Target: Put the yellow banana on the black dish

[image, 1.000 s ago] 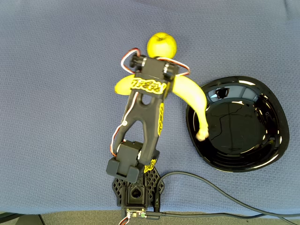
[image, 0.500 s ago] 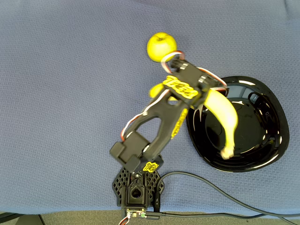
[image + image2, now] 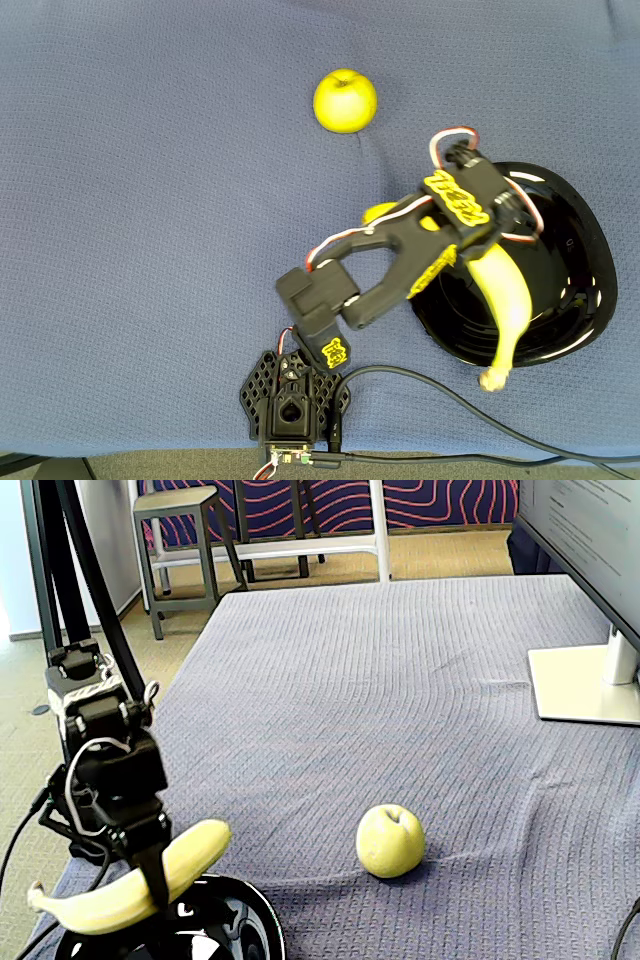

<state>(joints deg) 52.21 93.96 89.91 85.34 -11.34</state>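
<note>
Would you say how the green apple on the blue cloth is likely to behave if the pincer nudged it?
The apple looks round and would probably roll. Its skin looks smooth, so it may slip. The cloth seems textured and might slow it.

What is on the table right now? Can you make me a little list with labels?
gripper: shut on the yellow banana, above the dish
yellow banana: held in the air, over the dish, stem end past the dish's near rim in the overhead view
black dish: on the cloth, nothing lying in it
apple: yellow-green, on the cloth, apart from the dish
table cover: blue cloth
monitor stand: on the table, fixed view's right
</note>
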